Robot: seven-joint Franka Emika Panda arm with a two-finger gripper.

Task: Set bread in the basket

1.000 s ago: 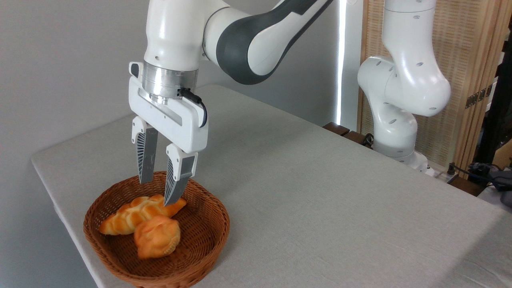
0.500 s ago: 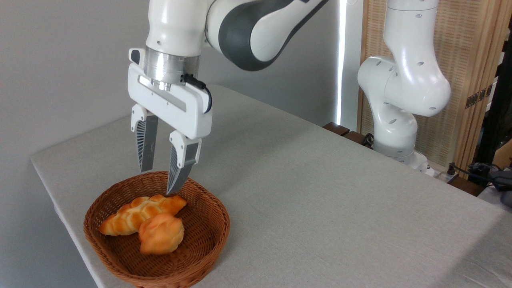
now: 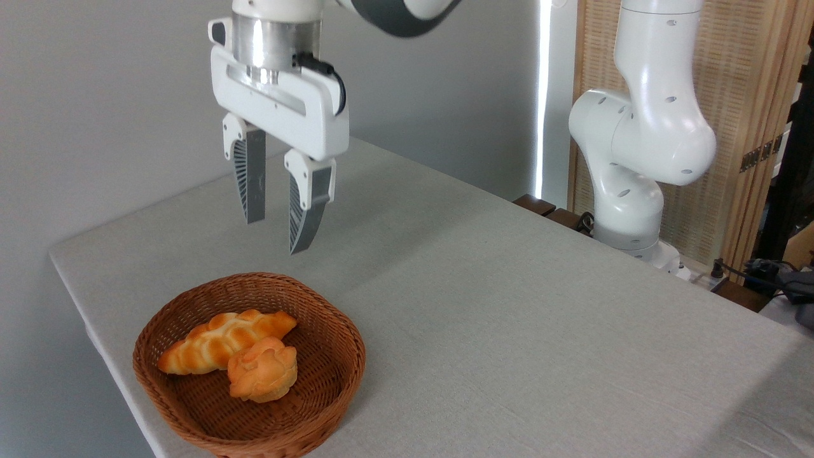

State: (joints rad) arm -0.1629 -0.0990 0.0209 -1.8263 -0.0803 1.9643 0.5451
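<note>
The basket [image 3: 343, 362] sits on the table [image 3: 509, 318] at the lower left of the frame. In it the bread [image 3: 262, 378] lies touching the long loaf [image 3: 216, 340] behind it. The pincer [image 3: 276, 235] hangs above, apart from both.

Grey cloth-covered table [image 3: 509, 305]; wicker basket [image 3: 343, 331] sits near its left corner.
</note>
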